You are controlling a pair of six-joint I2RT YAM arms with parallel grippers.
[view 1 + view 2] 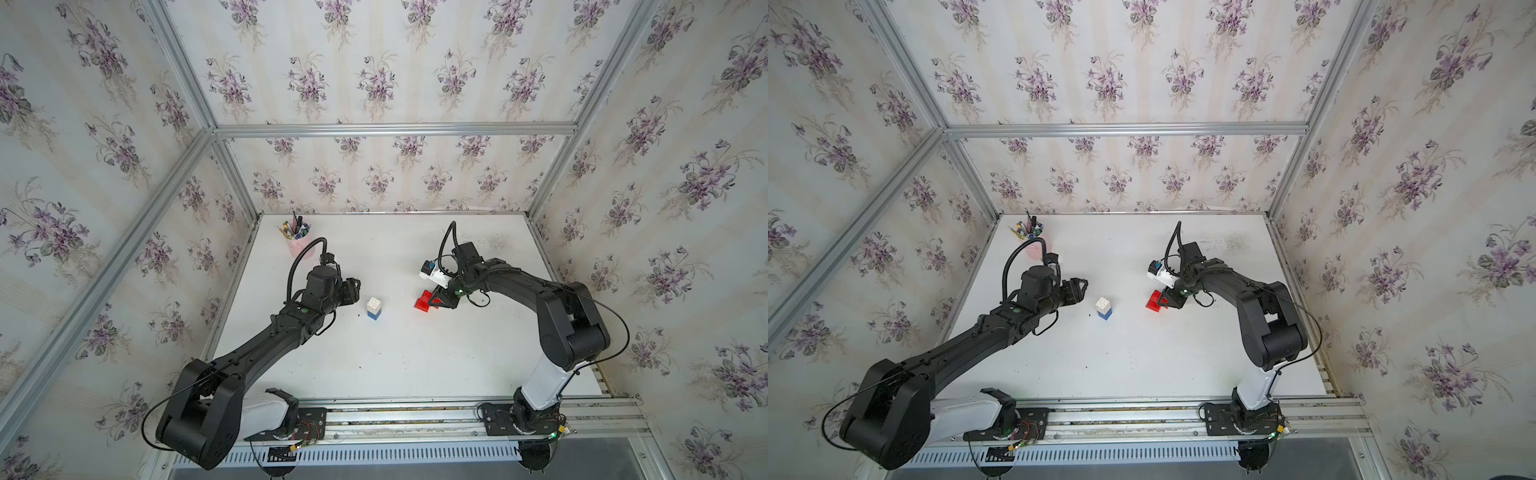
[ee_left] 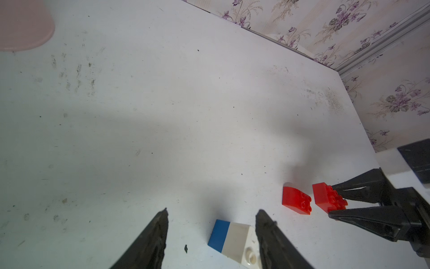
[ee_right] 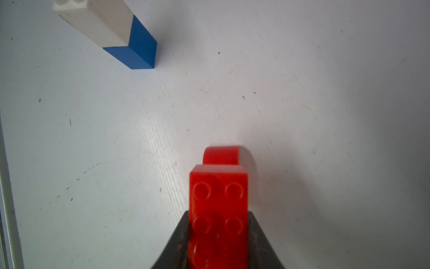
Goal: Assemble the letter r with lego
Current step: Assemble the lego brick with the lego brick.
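Note:
A white brick (image 1: 374, 304) sits on a blue brick (image 1: 374, 316), and the pair stands upright mid-table in both top views (image 1: 1104, 307). My left gripper (image 1: 357, 286) hovers open just left of this stack (image 2: 232, 241), not touching it. My right gripper (image 3: 218, 213) is shut on the long red brick (image 3: 218, 198), studs facing the wrist camera. The short red brick (image 3: 223, 154), with one rounded end, lies on the table just beyond it (image 2: 295, 200). In the left wrist view the right gripper (image 2: 331, 199) holds the long red brick (image 2: 324, 196) close beside the short one.
A pink cup of pens (image 1: 296, 239) stands at the far left corner of the white table (image 1: 395, 357). Papered walls with metal rails enclose the back and sides. Both arm bases sit on the front rail (image 1: 415, 419).

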